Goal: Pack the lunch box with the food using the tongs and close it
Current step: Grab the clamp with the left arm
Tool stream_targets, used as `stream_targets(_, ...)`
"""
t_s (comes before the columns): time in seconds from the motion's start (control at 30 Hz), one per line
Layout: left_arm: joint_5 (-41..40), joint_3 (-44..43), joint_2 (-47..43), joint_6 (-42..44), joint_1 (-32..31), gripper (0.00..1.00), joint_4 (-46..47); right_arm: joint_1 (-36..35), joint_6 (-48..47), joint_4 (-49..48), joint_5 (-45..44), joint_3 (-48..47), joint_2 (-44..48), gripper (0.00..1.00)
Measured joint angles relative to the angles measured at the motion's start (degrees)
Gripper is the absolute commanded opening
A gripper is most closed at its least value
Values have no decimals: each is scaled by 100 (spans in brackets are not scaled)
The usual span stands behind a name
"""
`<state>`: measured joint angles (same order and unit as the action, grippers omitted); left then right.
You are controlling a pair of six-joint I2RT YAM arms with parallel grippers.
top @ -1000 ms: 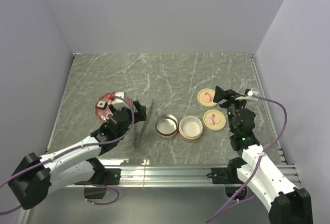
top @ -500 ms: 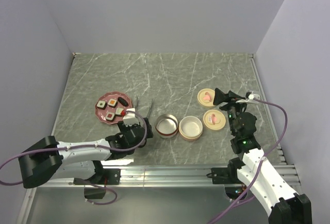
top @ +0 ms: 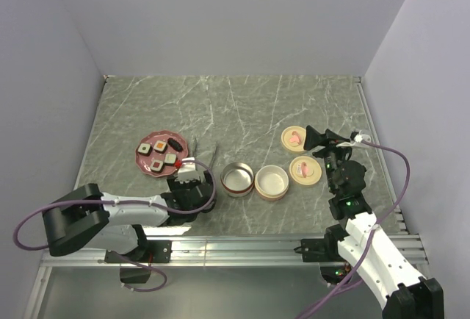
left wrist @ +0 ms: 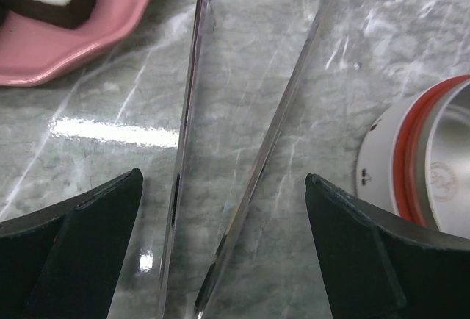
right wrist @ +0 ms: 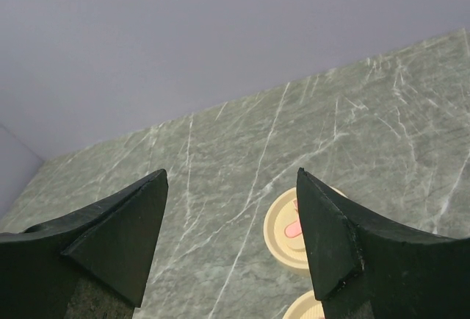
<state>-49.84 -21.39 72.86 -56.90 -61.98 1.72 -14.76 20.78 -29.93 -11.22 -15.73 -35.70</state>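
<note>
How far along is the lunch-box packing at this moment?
Done: nothing yet; the food sits on the plate, both tins open. In hand: the left gripper, open, straddles the tongs on the table. Left: grasping, packing, closing with the lids.

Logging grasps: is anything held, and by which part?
Nothing is held. The open left hand straddles the tongs without touching; the right hand is open, empty.
</note>
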Motion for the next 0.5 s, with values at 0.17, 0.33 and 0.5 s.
stream_targets(0.17,-63,-55,391,15,0,96,114,0,11,46,17,0,37,78)
stream_targets(0.33,-96,-118,470,-109,48,81,72,0,24,81,20,0,142,78)
stream_targets(0.5,17,-111,546,-85,341,68,313,0,39,98,24,2,162,78)
